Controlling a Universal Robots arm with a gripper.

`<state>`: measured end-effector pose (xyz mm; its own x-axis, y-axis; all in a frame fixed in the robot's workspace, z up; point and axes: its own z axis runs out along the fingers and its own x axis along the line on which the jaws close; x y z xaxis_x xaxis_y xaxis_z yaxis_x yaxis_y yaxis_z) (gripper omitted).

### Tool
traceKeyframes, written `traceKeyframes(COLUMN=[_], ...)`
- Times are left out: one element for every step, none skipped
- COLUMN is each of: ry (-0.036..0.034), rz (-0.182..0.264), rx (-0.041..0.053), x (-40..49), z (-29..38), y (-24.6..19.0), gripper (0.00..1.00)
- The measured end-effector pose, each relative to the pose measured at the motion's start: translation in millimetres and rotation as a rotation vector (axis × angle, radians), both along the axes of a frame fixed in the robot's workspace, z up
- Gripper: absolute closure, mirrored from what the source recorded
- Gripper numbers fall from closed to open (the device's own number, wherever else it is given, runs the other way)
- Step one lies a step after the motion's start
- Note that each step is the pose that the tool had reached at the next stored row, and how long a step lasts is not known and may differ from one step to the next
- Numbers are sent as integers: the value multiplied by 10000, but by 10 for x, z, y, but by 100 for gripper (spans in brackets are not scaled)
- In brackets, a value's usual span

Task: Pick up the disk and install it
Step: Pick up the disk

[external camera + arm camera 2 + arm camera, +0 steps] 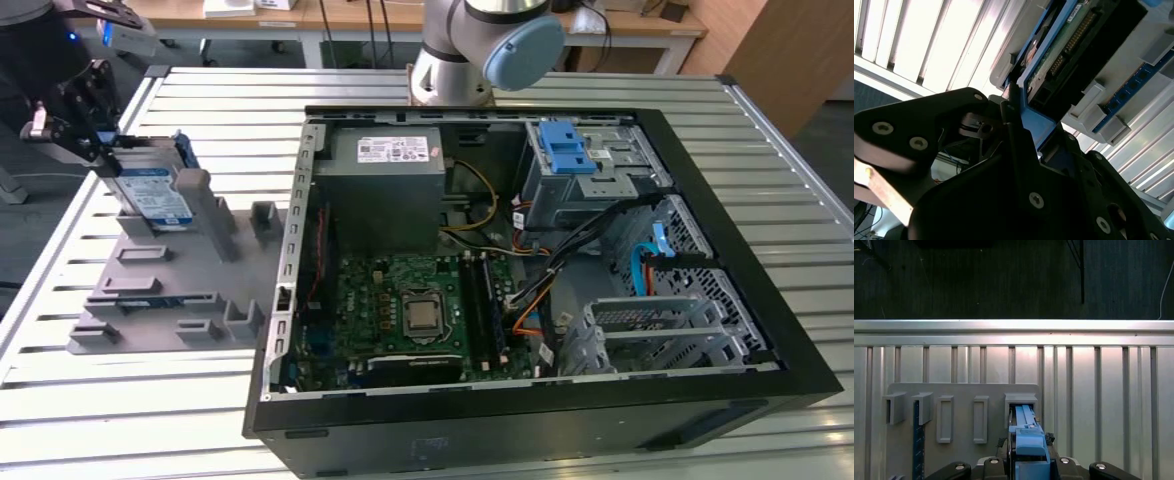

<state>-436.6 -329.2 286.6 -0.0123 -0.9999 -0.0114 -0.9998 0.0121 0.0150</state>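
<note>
We saw end effector (104, 150) clenched on blue carrier frame at upper edge of disk (152, 196); disk stood on edge in grey slotted holder (174, 290) on table (80, 420), directly under end effector, long axis judged near upright; open computer case (534, 250) well apart toward exterior view's right

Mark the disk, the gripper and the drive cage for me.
disk (151, 198), exterior view, on its white-and-blue label.
gripper (104, 156), exterior view, between the fingertips at the disk's top edge.
drive cage (603, 185), exterior view, on its grey metal wall.
</note>
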Motion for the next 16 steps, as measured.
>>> traceKeyframes(ry=[1, 1, 0, 0, 0, 0, 0, 0, 0, 0, 1, 2, 3, 0, 0, -1], rz=[1, 2, 3, 5, 5, 6, 8, 9, 10, 11, 11, 11, 11, 11, 11, 11], rx=[0, -1, 0, 0, 0, 0, -1, 0, -1, -1, -1, -1, -2, 0, -1, 0], x=[0, 0, 0, 0, 0, 0, 0, 0, 0, 0, 0, 0, 0, 0, 0, 0], z=[0, 0, 0, 0, 0, 0, 0, 0, 0, 0, 0, 4, 10, 13, 18, 19], y=[0, 0, 0, 0, 0, 0, 0, 0, 0, 0, 0, 0, 0, 0, 0, 0], gripper=[63, 63, 63, 63, 62, 62, 56, 56, 56, 56, 56, 56, 56, 56, 56, 56])
